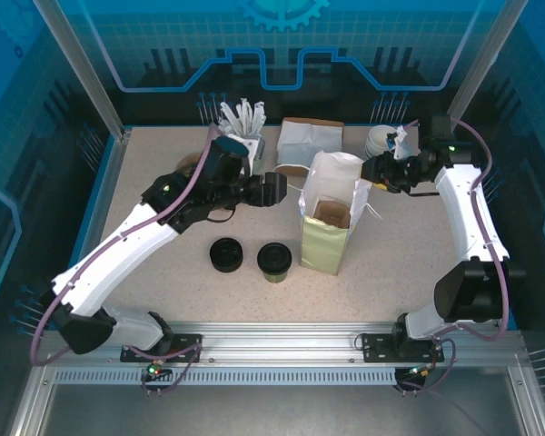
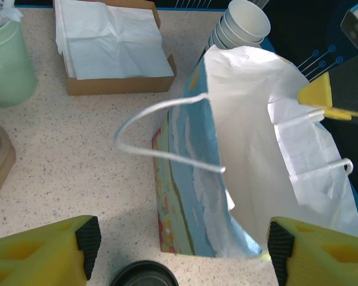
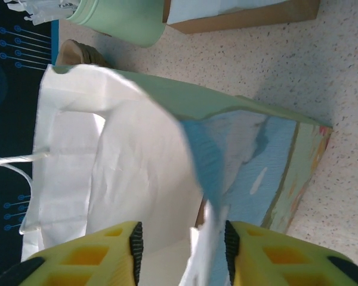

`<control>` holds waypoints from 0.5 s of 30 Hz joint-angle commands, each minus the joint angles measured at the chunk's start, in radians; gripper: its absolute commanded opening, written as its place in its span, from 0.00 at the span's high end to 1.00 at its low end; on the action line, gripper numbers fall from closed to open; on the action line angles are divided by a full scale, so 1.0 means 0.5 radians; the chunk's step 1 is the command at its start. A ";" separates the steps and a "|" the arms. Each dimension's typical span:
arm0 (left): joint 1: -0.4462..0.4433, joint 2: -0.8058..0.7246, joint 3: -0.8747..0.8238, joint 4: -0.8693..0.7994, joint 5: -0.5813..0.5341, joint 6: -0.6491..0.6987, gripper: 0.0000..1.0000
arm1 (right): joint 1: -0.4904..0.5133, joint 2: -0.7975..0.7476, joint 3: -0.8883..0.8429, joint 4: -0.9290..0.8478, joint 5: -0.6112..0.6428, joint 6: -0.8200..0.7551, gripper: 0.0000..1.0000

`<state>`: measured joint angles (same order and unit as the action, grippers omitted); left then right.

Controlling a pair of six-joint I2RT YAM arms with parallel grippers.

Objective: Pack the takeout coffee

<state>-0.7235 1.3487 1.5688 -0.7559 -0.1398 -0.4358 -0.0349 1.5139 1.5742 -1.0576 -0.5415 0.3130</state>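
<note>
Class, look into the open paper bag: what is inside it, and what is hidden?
From above, a brown surface shows low inside the paper bag; no cup is visible. Its walls cover the rest. The takeout coffee stands outside.

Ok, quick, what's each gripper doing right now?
Left gripper: open, empty.
Right gripper: rim of the paper bag between its fingers; clamped or not, cannot tell.

A speckled worktop point(image 1: 409, 263) is seen from above. An open paper bag point(image 1: 327, 241) is stood upright at its centre. The takeout coffee point(image 1: 274, 261) is placed just left of the bag's base, with a stack of black lids point(image 1: 226, 255) beside it. The left claw point(image 1: 277, 189) is held near the bag's left side; the right claw point(image 1: 379, 173) is set at its right rim.
</note>
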 commanded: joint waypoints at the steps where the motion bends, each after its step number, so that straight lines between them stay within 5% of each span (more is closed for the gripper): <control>1: 0.011 -0.155 -0.114 -0.046 -0.033 0.054 0.18 | 0.057 -0.060 0.136 -0.165 0.157 -0.036 0.54; 8: -0.082 -0.340 -0.335 -0.129 -0.089 -0.032 0.02 | 0.114 -0.237 0.277 -0.390 0.483 -0.010 0.42; 15: -0.389 -0.367 -0.514 -0.154 -0.293 -0.055 0.01 | 0.121 -0.536 0.129 -0.437 0.537 0.059 0.40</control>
<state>-0.8799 1.1870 1.3640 -0.8188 -0.2253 -0.4458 0.0124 1.3045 1.6711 -1.2232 -0.3019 0.3191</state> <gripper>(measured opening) 0.989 0.595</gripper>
